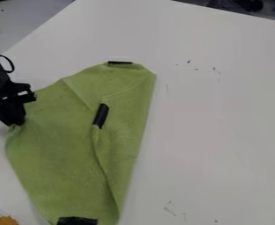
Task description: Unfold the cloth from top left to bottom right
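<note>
At the left edge of the camera view, the black gripper (pixel 15 117) hangs at the left corner of the green cloth (pixel 57 145), its lower end against or just over the cloth's edge. The cloth lies partly folded on the white table, with a flap edge running from the middle down toward the bottom right. A black tape strip (pixel 101 115) marks the flap's upper tip. More black tape (pixel 120 62) is at the cloth's top edge, and another black patch (pixel 77 220) is at its bottom edge.
The white table (pixel 215 132) extends to the right of the cloth, with a few small dark marks on it. An orange-yellow object (pixel 7 220) is at the bottom left corner. Dark items lie beyond the table's top right edge.
</note>
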Robot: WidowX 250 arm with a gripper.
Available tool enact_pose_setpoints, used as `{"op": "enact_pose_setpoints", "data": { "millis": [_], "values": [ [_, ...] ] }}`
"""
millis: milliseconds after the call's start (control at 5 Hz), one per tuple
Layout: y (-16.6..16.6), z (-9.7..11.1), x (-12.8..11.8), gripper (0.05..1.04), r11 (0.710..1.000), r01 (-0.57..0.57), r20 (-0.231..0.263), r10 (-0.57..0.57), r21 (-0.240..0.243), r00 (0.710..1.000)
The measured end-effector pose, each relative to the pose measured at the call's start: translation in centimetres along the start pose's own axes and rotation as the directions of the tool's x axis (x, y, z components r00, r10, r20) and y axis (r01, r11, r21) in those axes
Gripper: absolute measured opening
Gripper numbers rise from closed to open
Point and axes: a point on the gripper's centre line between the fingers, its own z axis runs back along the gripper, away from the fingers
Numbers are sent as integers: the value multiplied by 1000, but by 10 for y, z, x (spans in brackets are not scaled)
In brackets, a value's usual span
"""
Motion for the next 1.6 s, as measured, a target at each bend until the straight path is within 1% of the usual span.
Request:
{"op": "enact_pose_setpoints", "data": {
  "millis": [200,400,600,800,1000,1200,1400,1600],
  "values": [
    [7,3,0,593,998,27,3,-27,48,1000],
    [14,5,1,870,996,39,3,-39,83,999],
    [30,10,5,1011,993,38,22,-41,115,999],
    [41,18,18,1008,986,77,48,-85,146,995],
    [42,26,27,1001,982,122,44,-129,148,991],
    [29,28,27,1001,976,190,1,-191,111,982],
    [8,23,21,1001,961,248,-58,-243,119,968],
    [0,21,16,1001,959,262,-84,-253,107,964]
  ]
}}
